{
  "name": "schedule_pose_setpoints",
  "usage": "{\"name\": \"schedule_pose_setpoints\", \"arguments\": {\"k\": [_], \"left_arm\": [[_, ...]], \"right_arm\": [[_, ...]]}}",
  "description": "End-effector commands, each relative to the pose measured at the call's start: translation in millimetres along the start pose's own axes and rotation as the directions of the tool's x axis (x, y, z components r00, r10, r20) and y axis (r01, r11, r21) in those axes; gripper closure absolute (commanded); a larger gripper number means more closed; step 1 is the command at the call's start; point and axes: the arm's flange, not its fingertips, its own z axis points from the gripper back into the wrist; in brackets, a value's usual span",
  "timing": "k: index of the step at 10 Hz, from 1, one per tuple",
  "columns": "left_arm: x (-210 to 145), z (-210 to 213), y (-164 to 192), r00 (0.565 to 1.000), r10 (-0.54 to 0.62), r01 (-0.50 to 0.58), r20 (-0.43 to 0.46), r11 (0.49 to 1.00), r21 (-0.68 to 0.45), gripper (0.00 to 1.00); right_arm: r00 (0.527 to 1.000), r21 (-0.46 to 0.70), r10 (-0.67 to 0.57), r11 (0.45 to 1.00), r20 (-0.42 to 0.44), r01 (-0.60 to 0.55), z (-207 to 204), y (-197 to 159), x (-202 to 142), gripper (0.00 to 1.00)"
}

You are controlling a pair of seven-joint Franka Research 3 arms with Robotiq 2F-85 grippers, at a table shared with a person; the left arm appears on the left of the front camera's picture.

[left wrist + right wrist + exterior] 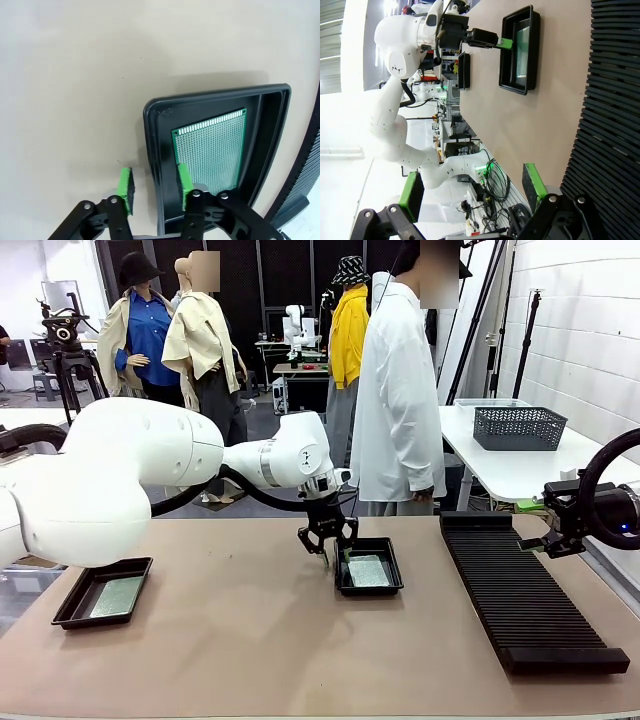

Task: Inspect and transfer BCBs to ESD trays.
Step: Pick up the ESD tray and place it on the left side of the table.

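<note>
Bright, even overhead light fills the room. Under the tray [220, 150] the left wrist view shows a soft, wide shadow on the table [75, 75]. The right wrist view blows out to white at its left edge and bends lines wide-angle. Front view is sharp.

Robotics lab, camera tripod [65, 350], far workbenches [298, 368]

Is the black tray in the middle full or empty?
Not empty: the middle ESD tray holds one green BCB lying flat on its floor.
</note>
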Motion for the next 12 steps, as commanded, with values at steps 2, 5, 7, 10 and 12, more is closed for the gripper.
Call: {"name": "schedule_pose_setpoints", "arguments": {"k": [2,5,7,10,12], "left_arm": [[9.8,4.9,-5.5,1.0,-0.01,0.01,0.004,1.0,0.024,1.0],[6.8,5.1,-4.0,1.0,-0.015,0.014,0.013,1.0,0.021,1.0],[1.9,1.6,-1.1,1.0,-0.002,0.002,0.002,1.0,-0.002,1.0],[1.9,1.6,-1.1,1.0,-0.002,0.002,0.002,1.0,-0.002,1.0],[1.9,1.6,-1.1,1.0,-0.002,0.002,0.002,1.0,-0.002,1.0]], "right_arm": [[1.0,-0.004,-0.001,1.0,0.003,0.001,-0.4,1.0,-0.8,0.0],[1.0,-0.004,-0.001,1.0,0.003,0.001,-0.4,1.0,-0.8,0.0],[1.0,-0.004,-0.001,1.0,0.003,0.001,-0.4,1.0,-0.8,0.0],[1.0,-0.004,-0.001,1.0,0.003,0.001,-0.4,1.0,-0.8,0.0],[1.0,-0.004,-0.001,1.0,0.003,0.001,-0.4,1.0,-0.8,0.0]]}}
